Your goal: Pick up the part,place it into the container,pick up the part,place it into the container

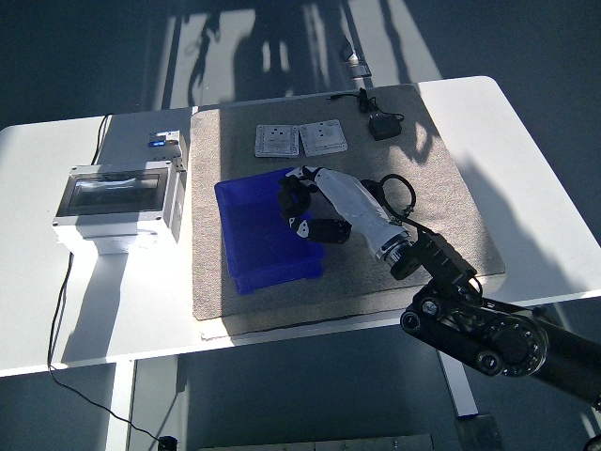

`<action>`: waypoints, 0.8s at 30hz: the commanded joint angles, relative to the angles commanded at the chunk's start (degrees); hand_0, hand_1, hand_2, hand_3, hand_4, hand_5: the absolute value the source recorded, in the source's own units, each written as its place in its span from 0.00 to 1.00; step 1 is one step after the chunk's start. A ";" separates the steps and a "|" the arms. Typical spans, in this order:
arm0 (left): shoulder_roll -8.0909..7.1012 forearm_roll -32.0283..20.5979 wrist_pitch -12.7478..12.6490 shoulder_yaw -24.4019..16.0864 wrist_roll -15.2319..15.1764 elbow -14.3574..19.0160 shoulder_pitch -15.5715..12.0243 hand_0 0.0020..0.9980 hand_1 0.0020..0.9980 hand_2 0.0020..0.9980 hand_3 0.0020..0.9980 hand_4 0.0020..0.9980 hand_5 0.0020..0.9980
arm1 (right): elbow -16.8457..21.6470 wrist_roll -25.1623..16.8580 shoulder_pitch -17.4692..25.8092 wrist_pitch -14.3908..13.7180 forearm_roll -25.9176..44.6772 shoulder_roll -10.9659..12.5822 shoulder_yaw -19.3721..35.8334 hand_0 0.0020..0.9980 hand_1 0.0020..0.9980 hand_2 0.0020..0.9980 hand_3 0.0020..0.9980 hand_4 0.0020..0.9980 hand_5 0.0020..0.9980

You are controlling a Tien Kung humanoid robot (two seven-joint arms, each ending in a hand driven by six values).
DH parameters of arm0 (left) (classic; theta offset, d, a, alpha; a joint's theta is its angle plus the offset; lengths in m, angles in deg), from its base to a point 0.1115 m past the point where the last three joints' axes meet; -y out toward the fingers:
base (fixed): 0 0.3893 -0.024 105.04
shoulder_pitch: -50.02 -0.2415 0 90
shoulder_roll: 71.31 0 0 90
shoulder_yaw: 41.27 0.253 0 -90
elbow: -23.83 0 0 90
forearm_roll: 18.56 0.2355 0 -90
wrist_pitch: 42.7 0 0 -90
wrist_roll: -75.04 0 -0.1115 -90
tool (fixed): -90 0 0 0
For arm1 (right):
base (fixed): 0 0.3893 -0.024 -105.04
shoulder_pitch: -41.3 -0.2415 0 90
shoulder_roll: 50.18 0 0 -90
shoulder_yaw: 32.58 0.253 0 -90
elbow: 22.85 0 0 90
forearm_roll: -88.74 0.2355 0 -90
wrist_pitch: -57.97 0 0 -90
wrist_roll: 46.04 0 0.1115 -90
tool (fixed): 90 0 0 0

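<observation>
Two flat white square parts [276,140] [322,137] lie side by side on the grey mat [441,188] near its far edge. In front of them a blue open container [254,235] lies on the mat, and its inside looks bare. My right hand [299,199], white-backed with black fingers, hovers over the container's right rim. Its fingers are curled toward the left, and no part shows between them. The left arm is out of view.
A grey electrical box with a clear lid [117,199] stands on the white table [526,141] left of the mat. A black adapter with its cable [383,125] lies at the mat's far right. Strong shadows cross the table.
</observation>
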 joint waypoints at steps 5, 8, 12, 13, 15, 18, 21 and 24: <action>-0.01 -0.80 0.09 0.08 0.06 0.00 -0.03 0.62 0.63 0.69 0.64 0.64 0.83 | -0.92 -0.61 0.10 -0.05 1.40 0.20 -0.55 0.67 0.64 0.66 0.63 0.43 0.00; 0.11 -1.24 0.20 0.39 0.13 0.00 -0.05 0.62 0.63 0.69 0.64 0.64 0.83 | -1.55 -0.61 -0.08 0.58 1.42 0.23 -0.65 0.67 0.64 0.66 0.63 0.43 0.00; 0.05 -0.86 0.18 0.17 0.00 0.00 -0.03 0.62 0.63 0.69 0.64 0.64 0.83 | -1.84 -0.22 -0.37 1.44 0.68 0.23 -0.96 0.78 0.68 0.70 0.65 0.45 0.00; 0.05 -0.80 0.18 0.15 -0.03 0.00 -0.03 0.62 0.63 0.69 0.64 0.64 0.83 | -1.88 -0.06 -0.45 1.65 0.46 0.22 -1.06 0.78 0.68 0.70 0.65 0.45 0.00; 0.08 -0.73 0.13 0.11 -0.07 0.00 -0.05 0.62 0.63 0.69 0.64 0.64 0.83 | -1.94 0.56 -0.68 1.95 -0.13 0.16 -1.26 0.78 0.68 0.70 0.65 0.45 0.00; 0.15 -0.61 0.06 0.02 -0.08 0.00 -0.07 0.62 0.63 0.69 0.64 0.64 0.83 | -2.02 1.46 -1.15 2.41 -0.60 0.10 -1.75 0.82 0.72 0.71 0.67 0.53 0.04; 0.17 -0.66 -0.01 0.00 -0.21 0.00 -0.01 0.62 0.63 0.69 0.64 0.64 0.83 | -1.88 1.60 -1.53 2.54 0.11 0.10 -2.51 0.82 0.72 0.71 0.67 0.53 0.04; 0.19 -0.98 -0.01 0.08 -0.18 0.00 0.01 0.62 0.63 0.69 0.64 0.64 0.84 | -1.51 1.40 -1.78 2.75 1.53 0.02 -3.68 0.83 0.72 0.71 0.67 0.54 0.05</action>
